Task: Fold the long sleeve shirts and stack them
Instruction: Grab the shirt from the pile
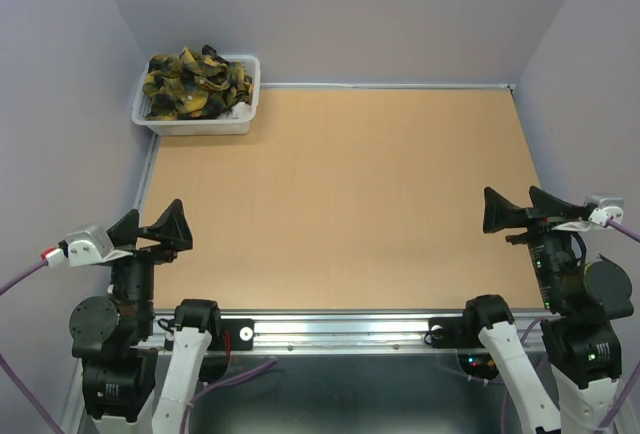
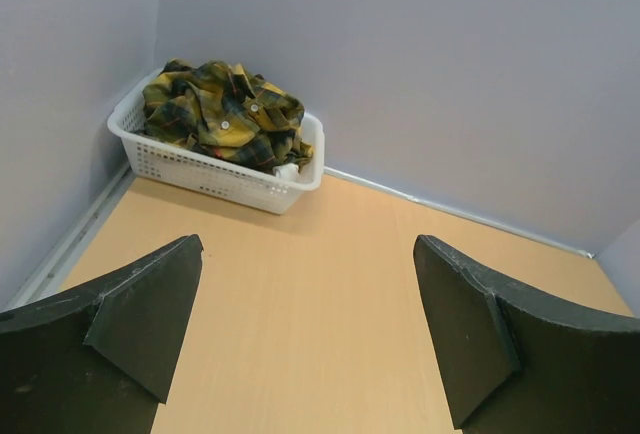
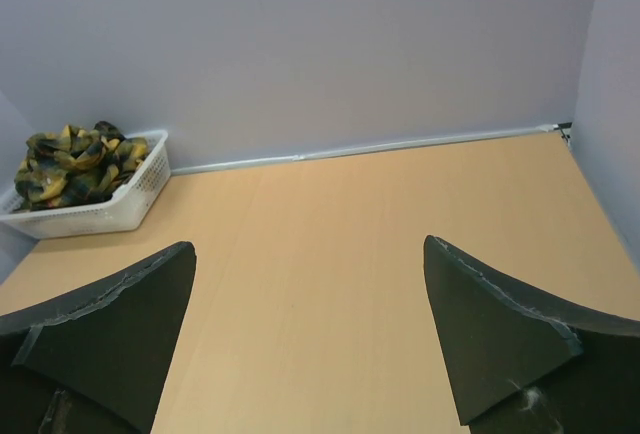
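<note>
The yellow and dark plaid long sleeve shirts (image 1: 195, 82) lie crumpled in a white basket (image 1: 196, 126) at the table's far left corner. They also show in the left wrist view (image 2: 224, 112) and in the right wrist view (image 3: 75, 162). My left gripper (image 1: 156, 227) is open and empty near the table's near left edge, far from the basket. My right gripper (image 1: 518, 208) is open and empty near the table's right edge. In the wrist views the left gripper (image 2: 308, 329) and the right gripper (image 3: 310, 339) hang over bare wood.
The wooden table (image 1: 340, 194) is bounded by lilac walls on the left, back and right. A metal rail (image 1: 340, 330) runs along its near edge, with the arm bases behind it.
</note>
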### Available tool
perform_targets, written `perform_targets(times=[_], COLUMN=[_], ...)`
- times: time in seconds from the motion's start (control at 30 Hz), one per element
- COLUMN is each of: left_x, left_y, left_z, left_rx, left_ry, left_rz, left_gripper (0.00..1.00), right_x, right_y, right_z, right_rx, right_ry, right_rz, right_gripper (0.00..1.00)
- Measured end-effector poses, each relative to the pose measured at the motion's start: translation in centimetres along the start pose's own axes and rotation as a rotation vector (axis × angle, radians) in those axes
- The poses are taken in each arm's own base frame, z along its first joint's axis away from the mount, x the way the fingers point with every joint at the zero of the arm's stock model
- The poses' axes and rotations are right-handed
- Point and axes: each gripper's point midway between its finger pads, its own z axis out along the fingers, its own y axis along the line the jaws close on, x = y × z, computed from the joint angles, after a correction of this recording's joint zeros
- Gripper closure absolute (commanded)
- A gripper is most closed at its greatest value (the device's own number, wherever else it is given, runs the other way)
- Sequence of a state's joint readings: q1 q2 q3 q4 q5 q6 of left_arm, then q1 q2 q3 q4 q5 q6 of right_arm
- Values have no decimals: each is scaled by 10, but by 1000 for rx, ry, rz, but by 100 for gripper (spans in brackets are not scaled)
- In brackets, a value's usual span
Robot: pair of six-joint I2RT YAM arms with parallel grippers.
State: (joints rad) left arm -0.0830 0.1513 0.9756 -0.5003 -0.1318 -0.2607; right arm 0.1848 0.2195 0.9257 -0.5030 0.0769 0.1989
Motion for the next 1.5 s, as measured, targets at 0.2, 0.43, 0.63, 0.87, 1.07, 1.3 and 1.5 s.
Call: perform_targets(times=[0.2, 0.43, 0.63, 0.87, 1.07, 1.3, 1.5], left_x=[13, 51, 102, 125, 152, 182, 210], left_y=[1, -4, -9, -6, 22, 55, 80], left_z=[12, 58, 117, 213, 297, 377, 427], left_rx=[-25, -84, -156, -256, -372, -462, -525], left_ry=[73, 276, 481, 518, 507, 474, 447], left_rz=[-9, -80, -151, -137, -126, -131, -131], left_gripper=[1, 1, 1, 1, 1, 1, 1], right_x=[2, 18, 46, 68, 100, 112, 114], right_y=[1, 2, 10, 21, 22, 21, 15], right_z=[1, 4, 8, 20, 37, 42, 45], right_rx=[4, 3, -42, -92, -82, -73, -42], right_ry=[11, 52, 154, 262, 408, 459, 461], right_rz=[44, 97, 119, 141, 152, 154, 148], right_gripper=[0, 0, 0, 0, 0, 0, 0])
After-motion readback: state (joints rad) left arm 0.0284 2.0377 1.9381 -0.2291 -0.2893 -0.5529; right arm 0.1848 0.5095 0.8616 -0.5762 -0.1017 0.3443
